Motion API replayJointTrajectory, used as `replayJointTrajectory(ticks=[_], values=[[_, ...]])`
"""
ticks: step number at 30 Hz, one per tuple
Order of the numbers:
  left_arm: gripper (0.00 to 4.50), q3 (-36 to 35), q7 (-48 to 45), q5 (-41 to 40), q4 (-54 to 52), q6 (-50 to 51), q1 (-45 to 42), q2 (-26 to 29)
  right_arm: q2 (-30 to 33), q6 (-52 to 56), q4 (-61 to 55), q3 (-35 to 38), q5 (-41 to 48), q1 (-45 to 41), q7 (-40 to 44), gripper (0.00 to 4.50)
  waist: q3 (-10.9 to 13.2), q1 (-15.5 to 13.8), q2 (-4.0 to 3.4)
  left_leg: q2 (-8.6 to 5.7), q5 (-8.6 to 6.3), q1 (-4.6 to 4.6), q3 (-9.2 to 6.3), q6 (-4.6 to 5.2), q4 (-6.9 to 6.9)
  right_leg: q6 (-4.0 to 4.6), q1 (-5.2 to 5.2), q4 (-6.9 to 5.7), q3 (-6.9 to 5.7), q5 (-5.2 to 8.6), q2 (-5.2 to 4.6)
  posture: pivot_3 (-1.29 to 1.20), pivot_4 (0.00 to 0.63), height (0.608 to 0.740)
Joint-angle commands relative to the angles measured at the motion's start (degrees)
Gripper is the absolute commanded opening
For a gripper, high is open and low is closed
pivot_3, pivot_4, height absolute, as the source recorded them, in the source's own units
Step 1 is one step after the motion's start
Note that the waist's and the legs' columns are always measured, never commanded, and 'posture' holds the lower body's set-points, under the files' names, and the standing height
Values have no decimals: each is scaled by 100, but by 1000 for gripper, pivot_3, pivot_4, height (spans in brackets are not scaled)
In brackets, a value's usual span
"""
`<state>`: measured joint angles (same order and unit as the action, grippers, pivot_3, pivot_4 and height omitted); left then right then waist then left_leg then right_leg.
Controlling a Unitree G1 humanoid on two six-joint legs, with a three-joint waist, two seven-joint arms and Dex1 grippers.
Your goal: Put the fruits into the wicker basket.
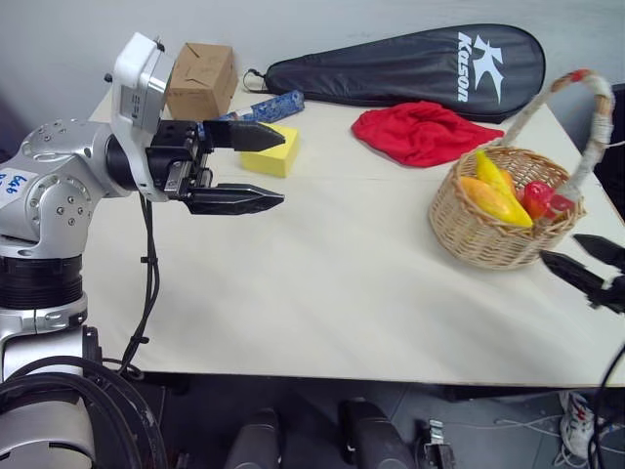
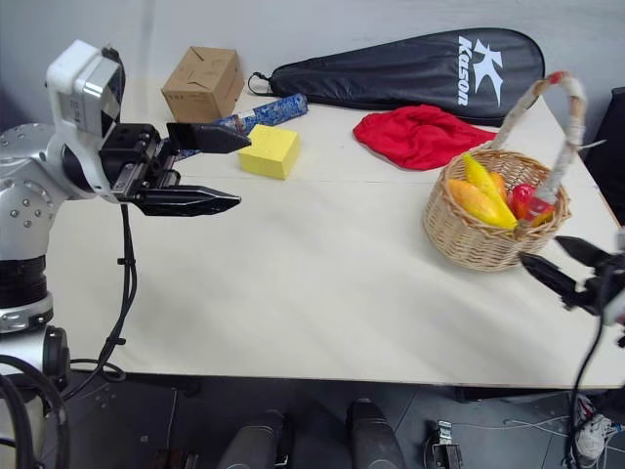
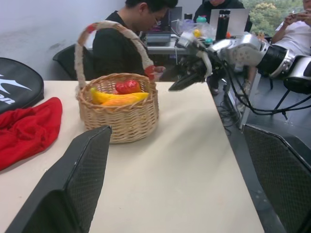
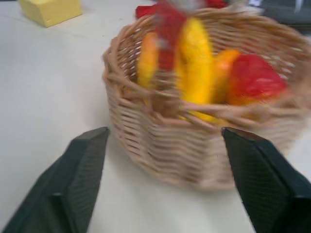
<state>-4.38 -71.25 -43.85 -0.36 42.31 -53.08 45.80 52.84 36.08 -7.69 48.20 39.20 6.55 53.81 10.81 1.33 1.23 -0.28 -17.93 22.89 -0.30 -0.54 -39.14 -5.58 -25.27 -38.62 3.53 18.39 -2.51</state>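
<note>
Silver-grey left arm (image 1: 59, 181) with screws, black cable, white wrist housing.

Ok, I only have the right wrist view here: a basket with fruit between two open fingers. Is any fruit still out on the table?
Observer: No. On the table I see only the fruit basket, a yellow sponge, a blue patterned roll, a red cloth, a cardboard box and a black racket cover.
Operator: Where is the left gripper?
Observer: The left gripper hangs open above the table's left side, empty.
Operator: Is the right one touching the basket?
Observer: No, the right gripper is beside the basket, apart from it.
</note>
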Motion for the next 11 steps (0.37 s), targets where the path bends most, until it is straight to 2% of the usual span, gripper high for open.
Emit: replayJointTrajectory(ticks=[1, 4, 6, 8, 11], values=[[4500, -141, -123, 18, -25, -22, 94, 147, 450, 504, -190, 1225, 374, 646, 775, 4482, 0, 2, 0, 1, -1, -9, -1, 1, 6, 0, 11, 7, 0, 0, 2, 0, 150, 740], [4500, -200, -273, 6, -12, 1, 204, 307, 811, 1023, -28, 2189, 654, 1123, 1390, 4482, 2, 37, 4, 7, -5, -85, -4, 8, 38, 0, 101, 61, -2, 0, 10, 0, 150, 740], [4500, -200, -293, 72, 58, -80, 201, 354, 950, 1132, 90, 2456, 685, 1209, 1539, 4482, 7, 52, 13, 8, -6, -125, 0, 9, 59, 0, 137, 77, 1, 0, 12, 0, 150, 740], [4500, -208, -224, 127, 183, -143, 126, 324, 995, 1124, 133, 2493, 659, 1203, 1588, 4482, 7, 47, 15, 10, -6, -195, -1, 8, 96, 0, 207, 110, -1, 0, 12, 0, 150, 740], [4500, -186, -51, 196, 286, -211, 97, 150, 847, 947, -71, 2096, 595, 1069, 1438, 4482, 8, 33, 17, 9, -6, -213, -14, 8, 101, -1, 235, 124, 1, 0, 9, 0, 150, 740]])
